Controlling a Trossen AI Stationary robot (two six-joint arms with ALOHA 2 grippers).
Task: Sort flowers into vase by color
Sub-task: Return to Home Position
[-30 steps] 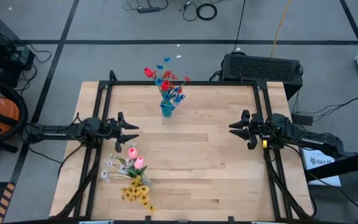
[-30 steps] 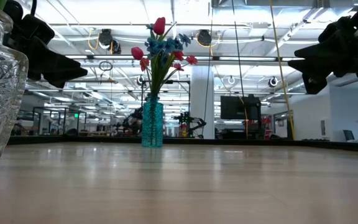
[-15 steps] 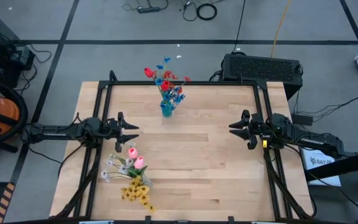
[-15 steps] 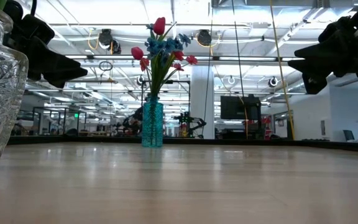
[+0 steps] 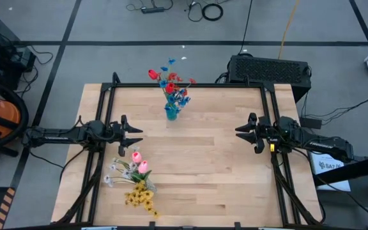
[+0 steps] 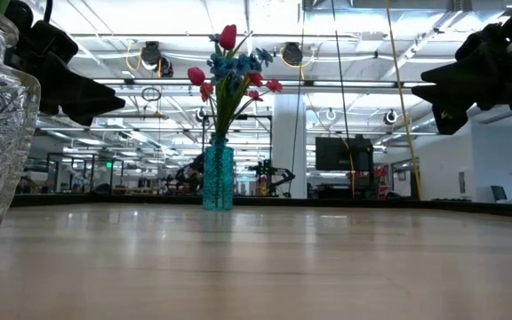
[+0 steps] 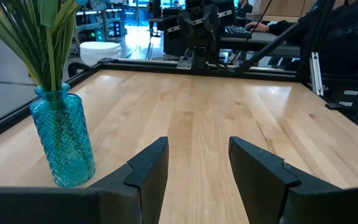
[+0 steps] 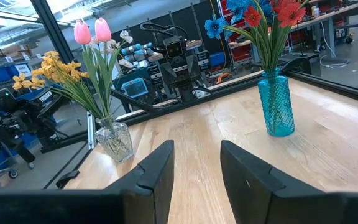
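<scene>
The left gripper hangs over the left edge of the bench, aimed across it. Its fingers are spread with a clear gap between them and hold nothing. They touch neither the wood nor any flower.

The right gripper hangs over the right edge, facing the left one from well apart. Its fingers are spread about as wide. Nothing sits between them and nothing touches them.

The blue vase stands upright near the far edge of the bench, roughly at its middle. It holds the red and blue flowers, whose green stems fan out from its neck.

The clear glass vase stands upright in the near left part of the bench, close to the left gripper but apart from it. Two pink tulips rise from it on long stems. The yellow flowers lean out to the near side. The white flowers spread toward the left edge.

No flower lies loose on the wood in the high view.
</scene>
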